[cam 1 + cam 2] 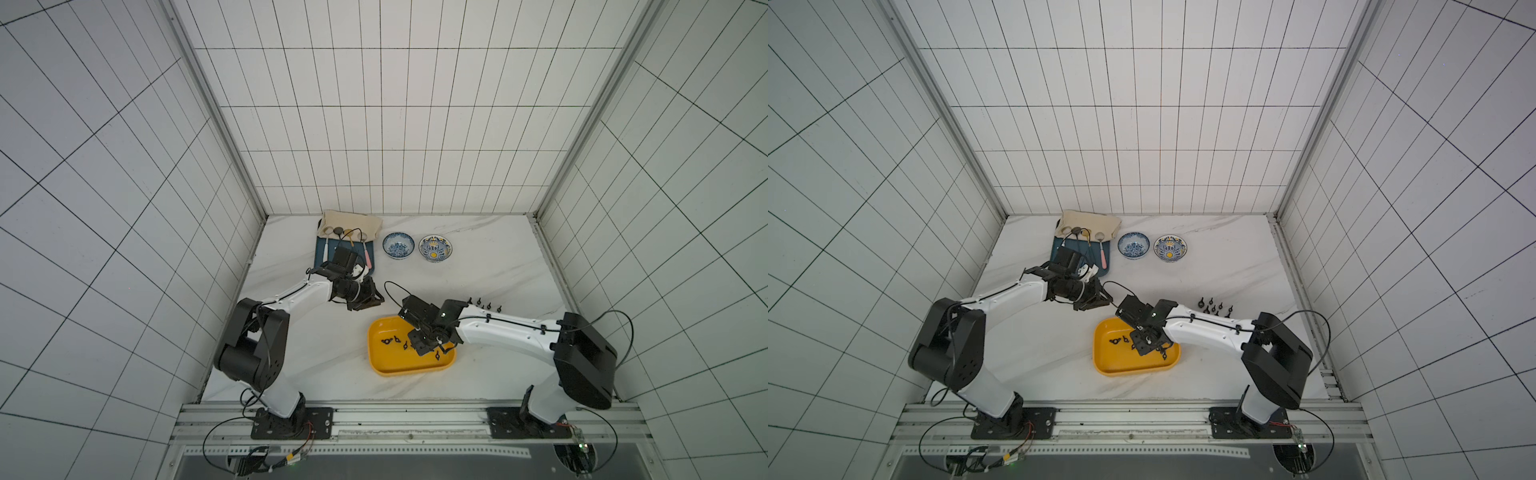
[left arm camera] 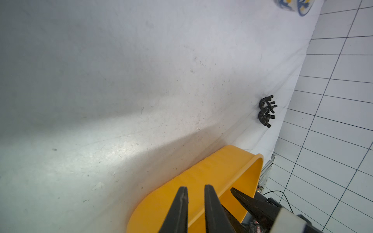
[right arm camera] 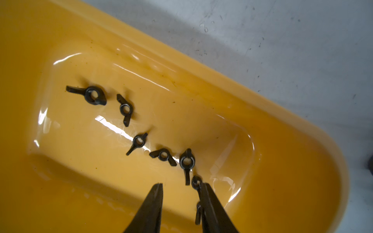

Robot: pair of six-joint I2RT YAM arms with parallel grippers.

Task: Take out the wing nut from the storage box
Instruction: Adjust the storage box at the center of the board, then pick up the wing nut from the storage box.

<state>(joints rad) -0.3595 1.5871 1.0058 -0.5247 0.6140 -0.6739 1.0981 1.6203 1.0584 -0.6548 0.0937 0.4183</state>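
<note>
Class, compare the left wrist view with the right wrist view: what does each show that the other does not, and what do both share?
Left wrist view only: the storage box from outside, a cluster of wing nuts out on the table, part of a patterned bowl, tiled wall. Right wrist view only: the box's inside, with loose wing nuts on its floor. Both: the yellow box, white table, and each arm's own jaws standing apart.
</note>
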